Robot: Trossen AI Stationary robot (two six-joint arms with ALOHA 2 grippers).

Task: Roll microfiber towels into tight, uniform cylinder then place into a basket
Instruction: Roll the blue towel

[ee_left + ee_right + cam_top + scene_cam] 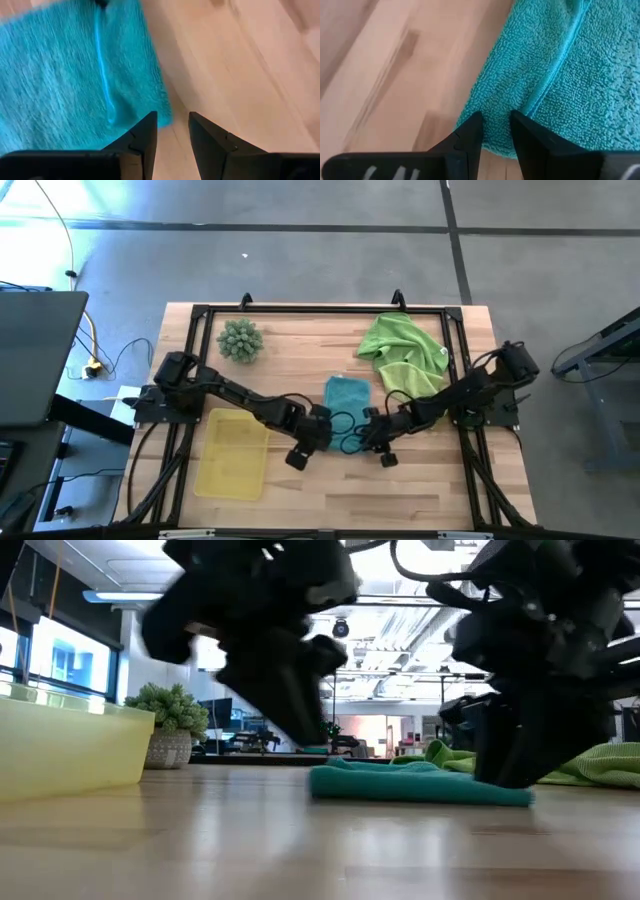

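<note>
Pale wooden boards make up the table point(420, 480), which stands on a grey floor and is edged by a black frame. Near the middle of it lies the teal towel point(346, 402), flat and folded, its long axis running from the far side of the table toward the near side. Both arms reach inward to the towel's near end. The left gripper point(172, 131) hovers at the towel's near left corner with its two fingers a little apart and nothing between them; the bare wood shows in the gap, and the towel's corner lies just beside one finger. The right gripper point(496, 131) is at the near right corner, its fingers likewise slightly parted, with the towel's edge and stitched hem showing in the narrow gap; whether the cloth is actually pinched cannot be told. Two lime green towels point(405, 352) lie crumpled in a heap at the far right of the table, well apart from the yellow tray point(232, 452), which sits on the near left side, long axis also far to near. A small green potted plant rests at the far left.
</note>
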